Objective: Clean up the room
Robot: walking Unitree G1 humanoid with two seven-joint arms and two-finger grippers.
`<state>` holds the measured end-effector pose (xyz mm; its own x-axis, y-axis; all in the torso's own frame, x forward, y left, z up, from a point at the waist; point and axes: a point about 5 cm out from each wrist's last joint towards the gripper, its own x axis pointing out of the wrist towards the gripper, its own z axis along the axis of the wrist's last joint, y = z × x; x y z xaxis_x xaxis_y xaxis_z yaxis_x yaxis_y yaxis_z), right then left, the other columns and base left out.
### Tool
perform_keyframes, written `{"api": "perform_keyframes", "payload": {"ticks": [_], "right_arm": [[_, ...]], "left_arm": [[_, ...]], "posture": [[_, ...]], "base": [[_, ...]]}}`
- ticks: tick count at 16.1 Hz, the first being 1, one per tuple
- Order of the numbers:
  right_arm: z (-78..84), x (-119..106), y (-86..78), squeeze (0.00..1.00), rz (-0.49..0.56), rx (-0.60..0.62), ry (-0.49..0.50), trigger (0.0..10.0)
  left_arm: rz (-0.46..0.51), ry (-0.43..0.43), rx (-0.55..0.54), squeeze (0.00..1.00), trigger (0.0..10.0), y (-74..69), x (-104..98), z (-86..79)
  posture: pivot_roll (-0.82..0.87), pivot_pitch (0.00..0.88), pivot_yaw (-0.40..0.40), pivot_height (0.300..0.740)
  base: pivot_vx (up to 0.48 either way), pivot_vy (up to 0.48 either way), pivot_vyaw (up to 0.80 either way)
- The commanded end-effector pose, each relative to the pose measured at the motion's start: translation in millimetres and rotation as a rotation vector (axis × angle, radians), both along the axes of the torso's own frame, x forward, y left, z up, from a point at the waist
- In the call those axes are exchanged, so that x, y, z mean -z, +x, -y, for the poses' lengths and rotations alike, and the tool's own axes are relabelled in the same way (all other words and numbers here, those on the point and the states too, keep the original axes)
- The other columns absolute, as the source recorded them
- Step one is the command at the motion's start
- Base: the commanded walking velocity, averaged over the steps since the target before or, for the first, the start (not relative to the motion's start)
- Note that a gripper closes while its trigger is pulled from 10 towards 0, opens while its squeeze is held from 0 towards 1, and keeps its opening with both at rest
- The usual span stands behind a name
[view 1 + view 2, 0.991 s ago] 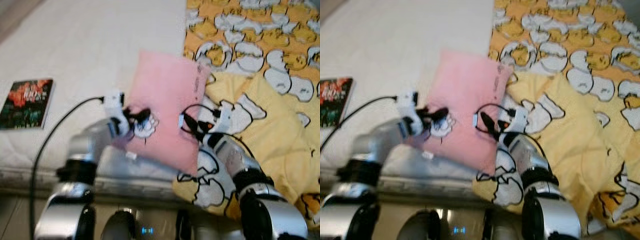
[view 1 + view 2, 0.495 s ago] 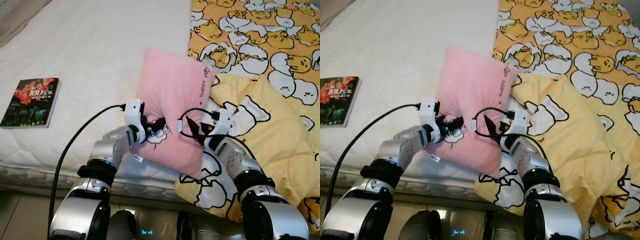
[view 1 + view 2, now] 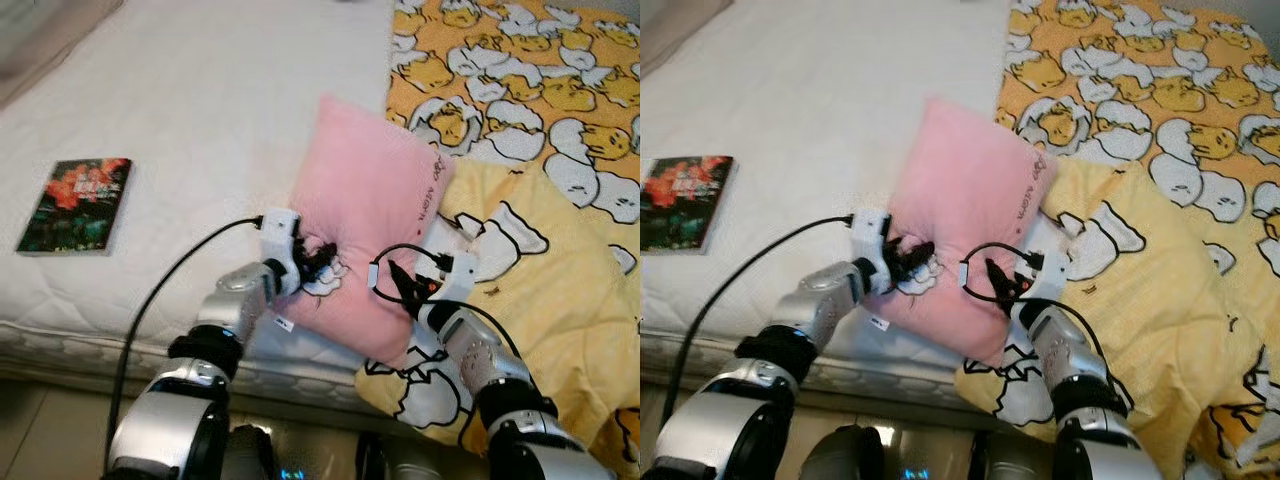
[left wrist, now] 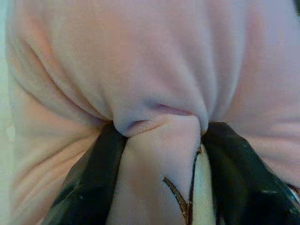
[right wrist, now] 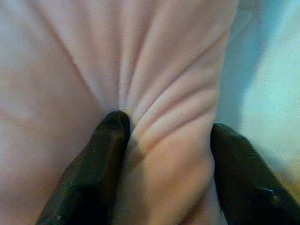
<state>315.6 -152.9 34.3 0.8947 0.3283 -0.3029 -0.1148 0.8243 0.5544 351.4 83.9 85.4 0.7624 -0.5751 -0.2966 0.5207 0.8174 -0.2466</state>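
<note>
A pink pillow [image 3: 365,200] with a small cartoon print lies tilted across the white mattress [image 3: 200,120], its right part over the yellow egg-print blanket [image 3: 540,260]. My left gripper [image 3: 318,262] is shut on the pillow's near left edge; in the left wrist view the black fingers [image 4: 89,183] pinch a fold of pink cloth [image 4: 159,140]. On the pillow's near right edge my right gripper [image 3: 392,283] is also shut, its fingers [image 5: 93,173] squeezing bunched pink cloth [image 5: 164,154].
A book [image 3: 77,190] with a red and dark cover lies on the mattress at the left. The blanket covers the bed's right side and hangs over the front edge [image 3: 430,400]. A black cable [image 3: 170,290] runs along my left arm.
Both grippers have moved slightly back toward the bed's front edge. The camera has shifted too, and the blur of a second ago is gone.
</note>
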Motion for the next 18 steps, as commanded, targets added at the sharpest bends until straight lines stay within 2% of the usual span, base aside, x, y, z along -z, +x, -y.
{"api": "perform_keyframes", "payload": {"ticks": [1,3,6,7,8,9,12,13,15,16,18], "right_arm": [[-2.4,21.3,-15.6,0.0,-0.102,-0.012,-0.015,0.0],[-1.3,20.0,-13.1,0.0,-0.095,-0.02,-0.048,0.0],[0.7,10.4,-5.7,0.0,-0.054,-0.024,-0.061,0.0],[7.7,-8.4,9.2,0.0,0.019,0.006,-0.063,0.0],[10.5,-15.5,14.2,0.0,0.045,0.021,-0.06,0.0],[16.6,-30.7,23.4,0.0,0.099,0.049,-0.049,0.0],[37.4,-64.8,36.5,0.0,0.221,0.111,-0.039,0.0],[54.7,-88.3,41.5,0.0,0.299,0.167,-0.027,0.0],[61.4,-98.0,42.8,0.0,0.333,0.185,-0.025,0.0],[62.3,-98.8,41.8,0.0,0.339,0.184,-0.021,0.0],[57.8,-86.6,35.1,0.0,0.321,0.193,-0.088,0.0]], "left_arm": [[-0.01,0.053,0.082,0.0,0.0,-4.6,5.5,17.7],[0.0,0.067,0.111,0.0,0.0,-3.8,4.9,23.5],[0.026,0.033,0.114,0.0,0.0,1.5,-5.6,33.3],[0.094,0.015,0.124,0.0,0.0,9.5,-23.8,39.6],[0.111,0.014,0.127,0.0,0.0,11.1,-27.4,39.1],[0.137,0.01,0.122,0.0,0.0,14.0,-32.7,34.9],[0.179,0.004,0.102,0.0,0.0,21.0,-44.8,22.7],[0.232,0.002,0.08,0.0,0.0,28.8,-61.0,11.0],[0.267,0.011,0.063,0.0,0.0,33.6,-72.0,6.3],[0.316,0.012,0.026,0.0,0.0,39.0,-86.3,0.2],[0.361,0.001,-0.01,0.0,0.0,42.2,-98.4,-2.2]], "posture": [[-0.02,0.078,-0.021,0.711],[-0.05,0.017,-0.011,0.711],[-0.05,0.0,-0.008,0.711],[-0.02,0.0,-0.003,0.711],[-0.02,0.0,-0.002,0.711],[-0.02,0.0,0.006,0.711],[-0.02,0.0,0.022,0.711],[-0.02,0.0,0.025,0.711],[-0.01,0.0,0.024,0.711],[-0.01,0.0,0.023,0.711],[-0.02,0.0,0.04,0.711]], "base": [[0.0,0.0,0.0],[0.0,0.0,0.0],[0.0,0.0,0.0],[0.0,0.0,0.0],[0.0,0.0,0.0],[0.0,0.0,0.0],[0.0,0.0,0.0],[0.0,0.0,0.0],[0.0,0.0,0.0],[0.0,0.0,0.0],[0.0,0.0,0.0]]}}
